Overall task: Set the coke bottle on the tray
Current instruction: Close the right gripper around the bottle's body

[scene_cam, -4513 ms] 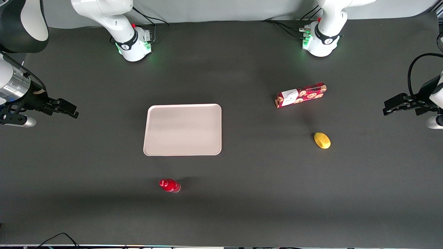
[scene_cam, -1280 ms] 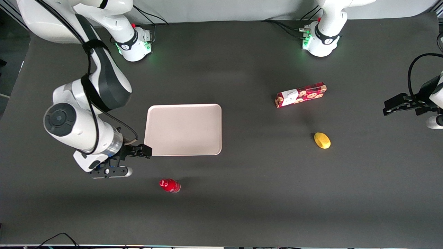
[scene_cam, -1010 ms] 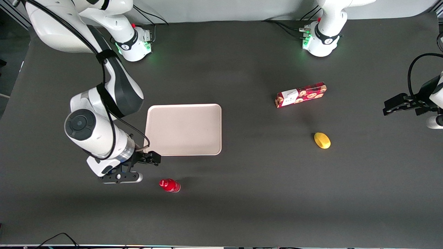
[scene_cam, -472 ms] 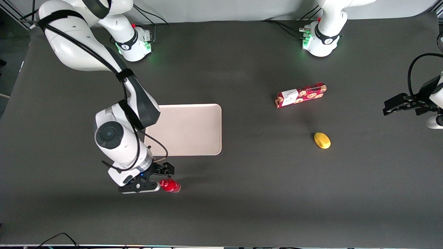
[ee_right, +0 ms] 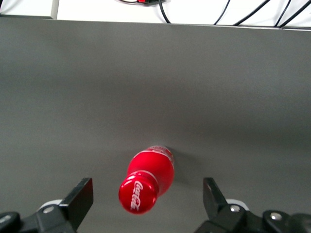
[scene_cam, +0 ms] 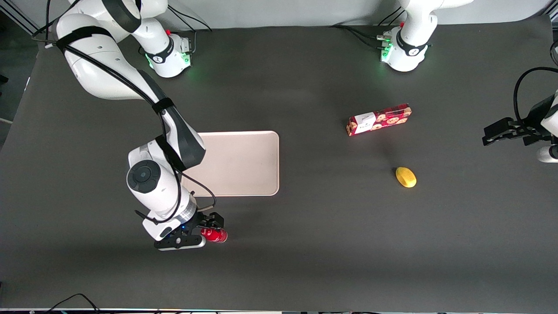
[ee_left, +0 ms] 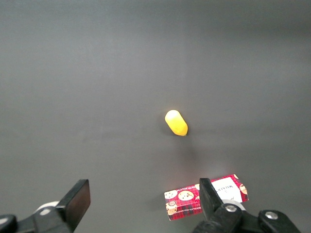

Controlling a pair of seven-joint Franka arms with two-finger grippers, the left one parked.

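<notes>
My gripper [ee_right: 146, 204] hangs wide-spread over the upright coke bottle [ee_right: 146, 183] (cap lettering legible from the wrist only). Front view adds the tray [scene_cam: 244, 163], partly masked by my arm

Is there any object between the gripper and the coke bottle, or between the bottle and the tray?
Nothing visible. The open gripper is above the coke bottle, and only bare table lies between it and the tray.

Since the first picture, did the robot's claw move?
Yes. The gripper started out by the table edge at the working arm's end. Now it is above the coke bottle, nearer the front camera than the tray, fingers open.
</notes>
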